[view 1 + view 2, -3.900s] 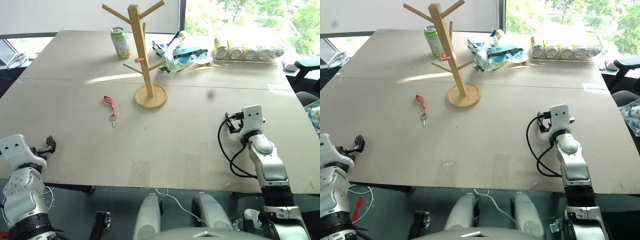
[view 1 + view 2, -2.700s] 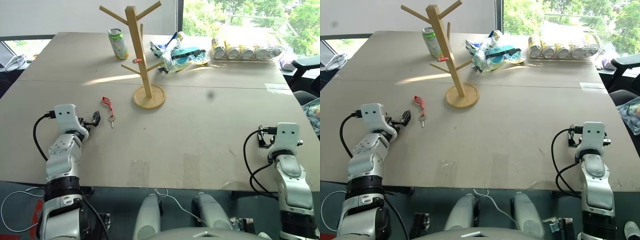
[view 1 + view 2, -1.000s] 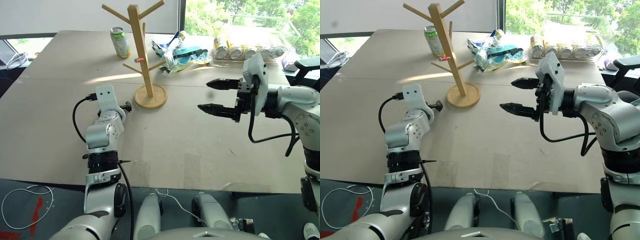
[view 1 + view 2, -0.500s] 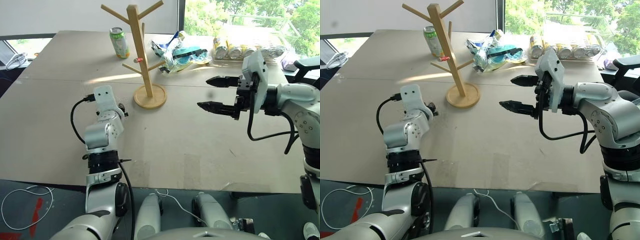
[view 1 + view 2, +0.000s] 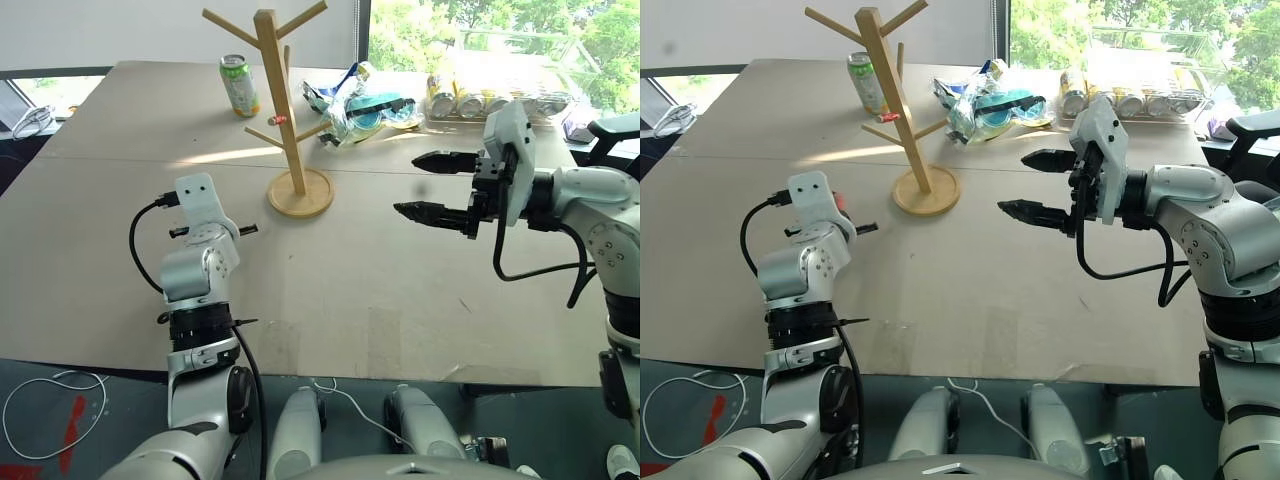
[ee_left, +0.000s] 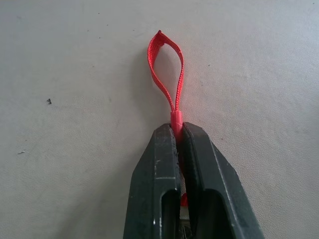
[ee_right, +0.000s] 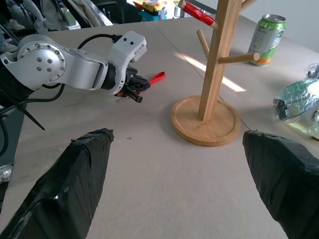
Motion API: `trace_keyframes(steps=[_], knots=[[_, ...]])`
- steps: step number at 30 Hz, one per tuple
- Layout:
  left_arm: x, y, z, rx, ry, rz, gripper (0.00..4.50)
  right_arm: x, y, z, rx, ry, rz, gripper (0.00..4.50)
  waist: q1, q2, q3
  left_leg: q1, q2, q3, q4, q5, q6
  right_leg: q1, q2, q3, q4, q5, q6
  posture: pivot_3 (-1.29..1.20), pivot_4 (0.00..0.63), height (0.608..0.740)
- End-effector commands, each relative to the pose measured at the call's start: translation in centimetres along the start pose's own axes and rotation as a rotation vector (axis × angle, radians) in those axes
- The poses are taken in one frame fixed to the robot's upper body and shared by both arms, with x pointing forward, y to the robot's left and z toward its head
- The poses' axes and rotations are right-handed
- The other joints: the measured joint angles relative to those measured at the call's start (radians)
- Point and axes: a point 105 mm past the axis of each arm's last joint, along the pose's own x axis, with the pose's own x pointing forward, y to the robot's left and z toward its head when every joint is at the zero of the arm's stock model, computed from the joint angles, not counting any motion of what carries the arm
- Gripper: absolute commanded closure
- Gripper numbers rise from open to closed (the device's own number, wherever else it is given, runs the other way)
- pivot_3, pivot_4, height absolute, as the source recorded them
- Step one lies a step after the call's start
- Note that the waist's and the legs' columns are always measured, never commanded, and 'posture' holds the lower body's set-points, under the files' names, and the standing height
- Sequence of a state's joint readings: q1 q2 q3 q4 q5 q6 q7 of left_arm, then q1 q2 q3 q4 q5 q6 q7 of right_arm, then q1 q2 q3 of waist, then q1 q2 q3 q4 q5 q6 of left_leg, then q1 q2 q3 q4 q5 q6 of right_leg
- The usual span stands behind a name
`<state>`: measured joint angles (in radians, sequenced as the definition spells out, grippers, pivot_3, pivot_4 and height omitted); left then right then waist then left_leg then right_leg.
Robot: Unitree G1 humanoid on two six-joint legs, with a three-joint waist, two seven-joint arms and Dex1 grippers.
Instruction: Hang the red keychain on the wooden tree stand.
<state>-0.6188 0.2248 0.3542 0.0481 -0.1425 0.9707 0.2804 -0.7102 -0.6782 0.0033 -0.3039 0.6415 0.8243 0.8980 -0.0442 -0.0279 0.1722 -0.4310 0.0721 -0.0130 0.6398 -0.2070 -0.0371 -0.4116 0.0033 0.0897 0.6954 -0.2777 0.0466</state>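
My left gripper (image 6: 177, 130) is shut on the red keychain (image 6: 167, 69), pinching it at the base of the strap. The loop sticks out past the fingertips, low over the tabletop. In the right wrist view the left gripper (image 7: 135, 91) and the red keychain (image 7: 157, 77) lie a short way to one side of the wooden tree stand (image 7: 214, 64). That pale stand (image 5: 285, 110) stands upright on its round base at the table's middle back. My right gripper (image 5: 408, 184) hovers open above the table to the right of the stand, pointing left, with nothing in it.
A green soda can (image 5: 239, 84) stands behind the stand. Crinkled bags and blue goggles (image 5: 365, 105) lie at the back, with a clear tray of cans (image 5: 495, 100) to their right. A bit of red tape (image 7: 197, 12) wraps one peg.
My left gripper has closed on the red keychain, and its wrist has moved well to the right. The right arm has lifted and turned to point left.
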Motion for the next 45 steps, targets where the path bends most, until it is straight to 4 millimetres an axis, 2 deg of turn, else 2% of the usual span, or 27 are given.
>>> trace_keyframes(steps=[1,5,8,10,12,15,22,28,35,45], knots=[[-0.5,1.9,1.4,0.017,-0.073,0.005,4.45,-0.2,0.2,0.9,-0.034,-0.037,-0.011,0.00,-0.002,0.000,0.000,0.000,0.000,0.000,0.000,0.000,0.000,0.000,0.000,0.000,0.000,0.000,0.000,0.00,0.150,0.732],[-2.9,0.5,4.0,0.093,-0.280,-0.147,4.45,-0.2,0.7,0.6,-0.033,-0.042,-0.019,0.00,0.002,0.000,0.000,0.000,0.000,0.000,-0.001,0.000,0.000,0.000,0.000,0.000,-0.001,0.000,0.000,0.00,0.150,0.732],[-6.9,-0.5,3.9,0.292,-0.469,-0.276,4.45,-0.4,1.9,-0.6,-0.047,-0.009,0.001,0.00,0.009,0.000,0.000,-0.001,0.000,0.000,-0.002,0.000,0.000,0.000,-0.001,0.000,-0.002,0.000,0.000,0.00,0.150,0.732],[-9.5,-1.3,3.6,0.394,-0.592,-0.346,4.45,-0.4,2.2,-0.7,-0.037,-0.019,-0.002,0.00,0.010,0.000,0.000,-0.001,-0.001,0.001,-0.002,0.000,0.000,0.000,-0.003,0.000,-0.003,0.000,0.000,0.00,0.150,0.732],[-12.0,-2.3,4.1,0.461,-0.737,-0.414,4.45,-0.2,2.5,-0.4,-0.031,-0.042,-0.011,0.00,0.011,0.000,0.001,-0.001,-0.001,0.002,-0.002,0.000,0.000,0.000,-0.004,0.000,-0.002,0.000,0.000,0.00,0.150,0.732],[-13.6,-2.8,4.6,0.511,-0.861,-0.458,4.45,0.0,2.8,0.2,-0.030,-0.070,-0.014,0.00,0.011,0.000,0.001,0.000,-0.001,0.001,-0.002,0.000,0.000,0.000,-0.002,0.000,-0.001,0.000,0.000,0.00,0.150,0.732],[-15.1,-4.1,5.1,0.566,-1.035,-0.562,4.45,0.1,3.0,1.3,-0.057,-0.092,-0.017,0.00,0.008,0.000,0.001,0.000,0.000,0.002,-0.001,0.000,0.000,0.000,-0.002,0.001,-0.002,0.000,0.000,0.00,0.150,0.732],[-14.3,-4.7,6.2,0.530,-1.078,-0.556,4.45,0.0,2.7,2.1,-0.060,-0.109,-0.037,0.00,0.009,0.000,0.001,0.000,0.000,0.002,-0.001,0.000,0.000,0.000,-0.002,0.001,-0.002,0.000,0.000,0.00,0.150,0.732],[-14.4,-5.6,6.8,0.507,-1.107,-0.558,4.45,-0.1,2.5,2.1,-0.052,-0.107,-0.066,0.00,0.007,0.000,0.001,-0.001,0.000,0.002,-0.001,0.000,0.000,0.000,-0.002,0.001,-0.002,0.000,0.000,0.00,0.150,0.732],[-13.4,-5.1,7.3,0.490,-1.098,-0.497,4.45,-0.2,2.4,2.6,-0.053,-0.119,-0.081,0.00,0.007,0.000,0.001,-0.001,0.000,0.002,-0.001,0.000,0.000,0.000,-0.001,0.001,-0.001,0.000,0.000,0.00,0.150,0.732]])
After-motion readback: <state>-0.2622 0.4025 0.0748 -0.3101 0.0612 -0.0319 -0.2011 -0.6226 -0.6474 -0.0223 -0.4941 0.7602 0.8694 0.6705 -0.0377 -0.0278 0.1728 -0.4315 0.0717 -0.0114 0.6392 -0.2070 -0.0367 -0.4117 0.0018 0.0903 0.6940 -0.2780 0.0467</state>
